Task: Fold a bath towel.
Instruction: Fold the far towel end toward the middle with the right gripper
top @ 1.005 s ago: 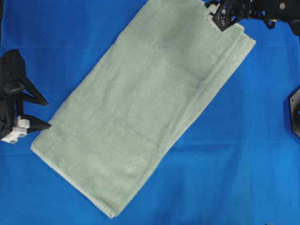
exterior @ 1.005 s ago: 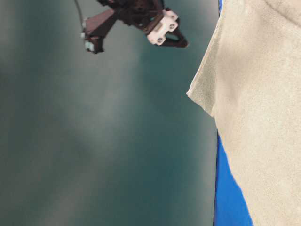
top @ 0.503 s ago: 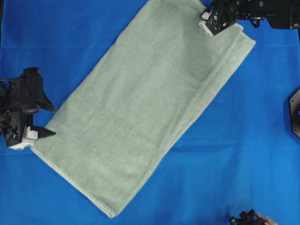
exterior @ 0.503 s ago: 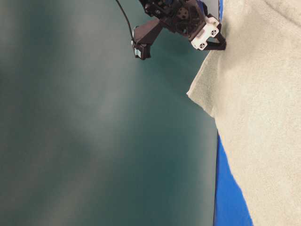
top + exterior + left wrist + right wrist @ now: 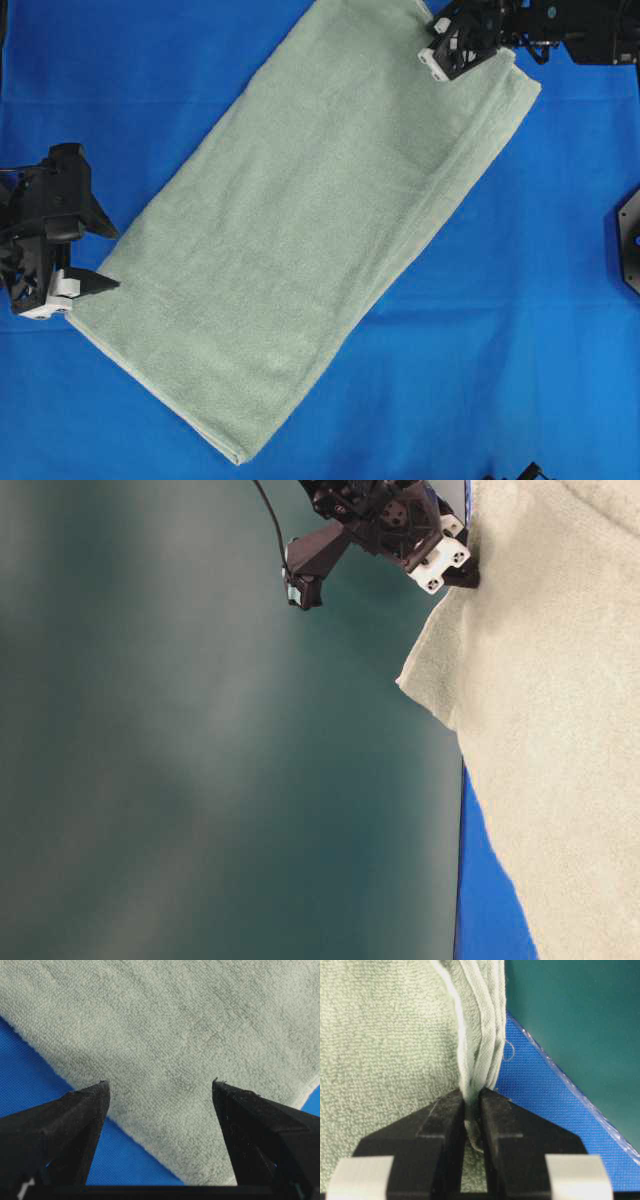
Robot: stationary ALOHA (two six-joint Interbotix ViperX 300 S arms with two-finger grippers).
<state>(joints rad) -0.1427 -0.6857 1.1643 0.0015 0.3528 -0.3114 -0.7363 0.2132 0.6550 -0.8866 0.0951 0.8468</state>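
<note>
The right gripper [image 5: 472,1110] is pinched on the layered edge of the bath towel [image 5: 320,220] at its far end, the stacked hems bunched between its jaws. From there the towel's long axis runs diagonally across the blue cloth [image 5: 520,330] toward the left gripper [image 5: 159,1091], whose jaws are spread wide over the near-end corner, one tip over towel and one at its edge, gripping nothing yet. Each arm sits at its own end. A dark fixture [image 5: 630,240] lies well apart at the right edge; nothing lies on the towel between the grippers.
</note>
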